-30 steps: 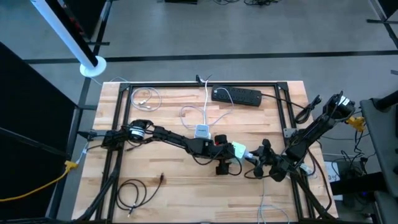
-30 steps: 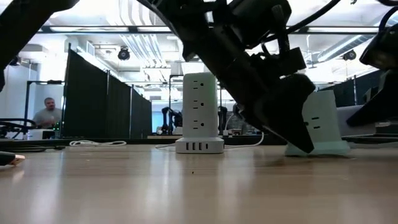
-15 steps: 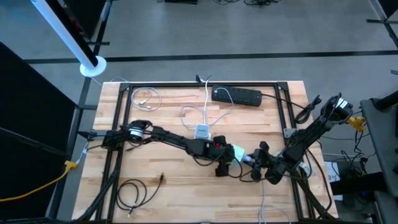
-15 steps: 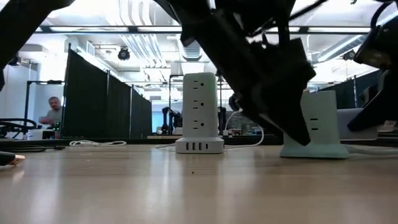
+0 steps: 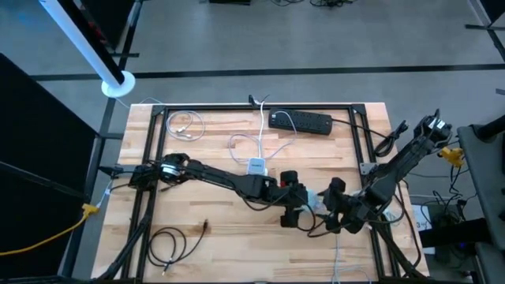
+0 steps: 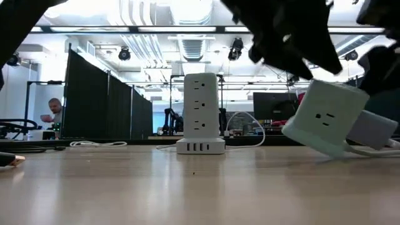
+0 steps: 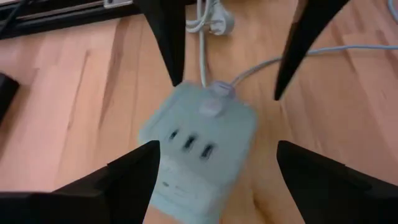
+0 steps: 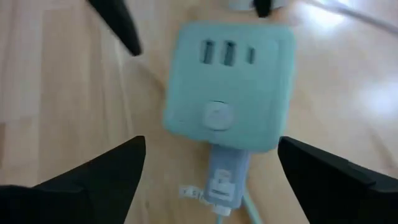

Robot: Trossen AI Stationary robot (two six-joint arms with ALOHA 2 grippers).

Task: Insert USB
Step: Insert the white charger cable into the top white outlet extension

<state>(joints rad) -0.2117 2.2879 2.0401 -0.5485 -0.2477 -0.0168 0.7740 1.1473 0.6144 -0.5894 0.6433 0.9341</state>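
From above, the left gripper and the right gripper meet near the middle of the counter. A small green cube sits between them. A white tower stands just behind.

From counter height, the cube is tilted, with one edge up. The tower stands straight.

In the left wrist view, the jaws are wide open, holding nothing. The cube lies between them, with its USB slots showing.

In the right wrist view, the jaws are wide open too. A cable comes out of the cube.

The cube looks light, hard and smooth, so it may tip or slide. Holding its flat sides seems best, keeping the slots free.
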